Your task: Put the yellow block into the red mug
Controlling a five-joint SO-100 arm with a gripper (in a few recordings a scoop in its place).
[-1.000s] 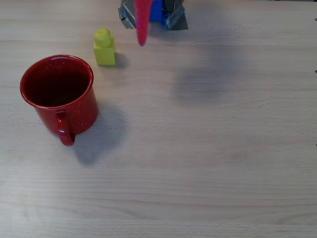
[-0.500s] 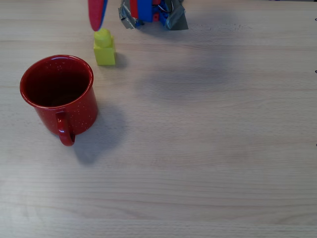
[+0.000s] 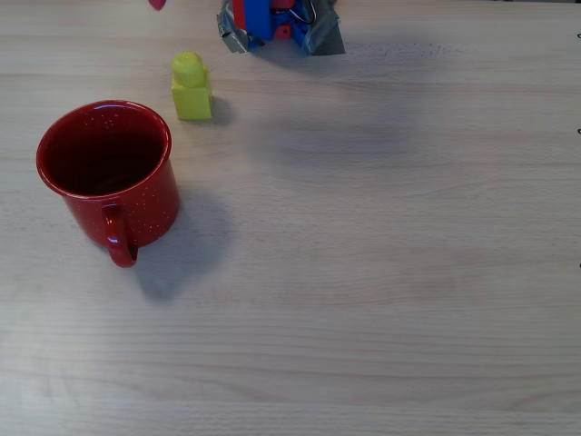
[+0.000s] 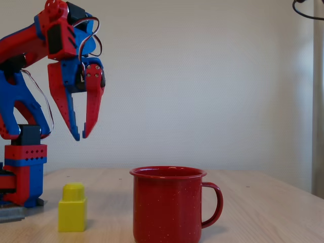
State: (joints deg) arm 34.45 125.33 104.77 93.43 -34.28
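Block [image 3: 192,88] sits upright on the desk [image 3: 381,272], stud on top, yellow-green, resting free with nothing touching it. In the overhead view it lies just above and slightly right of the mug [image 3: 107,177], near it but with a clear strip of wood between them. In the fixed view the block [image 4: 72,208] stands to the left of the mug [image 4: 169,204], again apart from it.

The mug is upright, mouth open to the top, its dark inside holding nothing that can be seen. In the overhead view its handle points toward the bottom edge of the picture; in the fixed view the handle sticks out to the right. Fine white speckles show on its glossy red wall.

The jaws [image 4: 80,135] hang high in the air in the fixed view, well above the block and roughly over it, tips pointing down. They are spread at the root and narrow toward the tips, where a small gap remains; nothing is between them. Each finger is red with a blue edge. In the overhead view only a red tip [image 3: 158,4] pokes in at the top edge, up and left of the block.

The arm's red and blue base [image 4: 23,169] stands at the left in the fixed view, behind the block.
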